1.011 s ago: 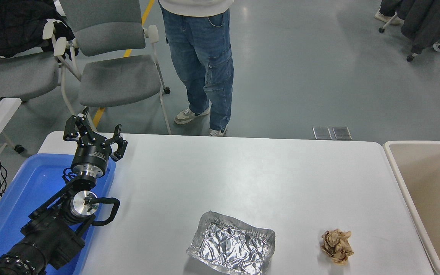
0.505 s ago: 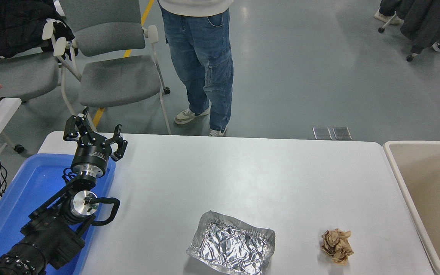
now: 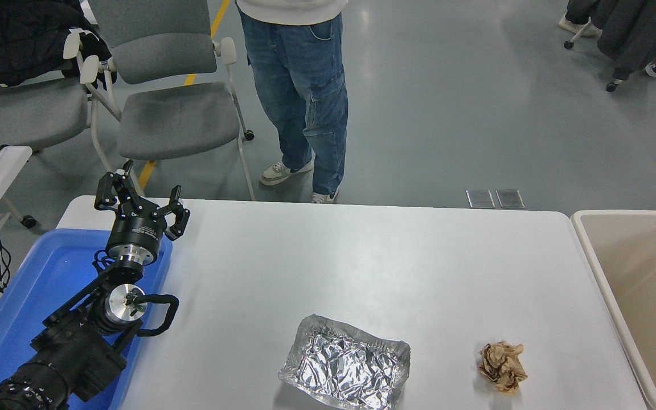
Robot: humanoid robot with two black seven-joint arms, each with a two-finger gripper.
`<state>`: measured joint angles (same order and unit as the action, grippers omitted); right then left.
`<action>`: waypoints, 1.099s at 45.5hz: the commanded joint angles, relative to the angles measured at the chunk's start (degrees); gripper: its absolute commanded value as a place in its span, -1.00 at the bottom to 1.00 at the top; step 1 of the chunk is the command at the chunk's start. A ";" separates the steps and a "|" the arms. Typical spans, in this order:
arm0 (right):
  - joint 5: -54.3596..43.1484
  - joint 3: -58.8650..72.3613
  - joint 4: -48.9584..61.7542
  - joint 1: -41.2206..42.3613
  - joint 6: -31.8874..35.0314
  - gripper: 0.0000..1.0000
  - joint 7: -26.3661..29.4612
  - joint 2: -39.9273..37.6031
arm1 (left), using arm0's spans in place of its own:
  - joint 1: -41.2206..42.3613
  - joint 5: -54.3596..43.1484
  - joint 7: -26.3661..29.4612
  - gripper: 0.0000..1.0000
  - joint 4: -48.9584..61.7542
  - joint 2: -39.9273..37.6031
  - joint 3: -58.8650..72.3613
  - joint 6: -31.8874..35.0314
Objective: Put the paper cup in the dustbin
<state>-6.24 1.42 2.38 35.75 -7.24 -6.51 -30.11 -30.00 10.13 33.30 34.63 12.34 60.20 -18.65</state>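
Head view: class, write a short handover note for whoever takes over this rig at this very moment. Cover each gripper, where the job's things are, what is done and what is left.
Left gripper: open, holding nothing, parked over the far end of the blue tray.
Right gripper: not in view.
Paper cup: not visible anywhere on the table.
Dustbin: at the table's right end; the part of its inside that shows is bare.
Also on the table: foil tray and crumpled brown paper ball, near the front edge.
Done: cannot confirm the cup went in.
Left: find the cup, or check the bin's hidden part.
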 commanded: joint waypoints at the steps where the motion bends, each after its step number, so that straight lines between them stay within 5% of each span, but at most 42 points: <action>1: 0.00 -0.10 0.17 0.73 0.21 1.00 0.01 -0.82 | 0.03 -0.02 0.01 1.00 0.00 0.05 0.00 -0.07; 19: 0.09 -4.31 -1.41 4.06 1.17 1.00 0.10 -0.91 | -0.06 -0.02 -0.08 1.00 0.00 -0.04 0.00 -0.07; 35: -1.14 -29.00 -28.56 6.26 3.46 1.00 -1.57 -12.16 | -0.06 0.07 -0.08 1.00 0.00 -0.04 0.00 -0.07; 50: -2.54 -46.85 -42.18 0.12 11.63 1.00 -3.15 -12.34 | -0.06 0.07 -0.08 1.00 0.00 -0.04 0.00 -0.07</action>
<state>-7.46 -34.09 -28.07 39.42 -1.63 -8.43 -41.07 -30.07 10.18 33.22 34.63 12.31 60.21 -18.73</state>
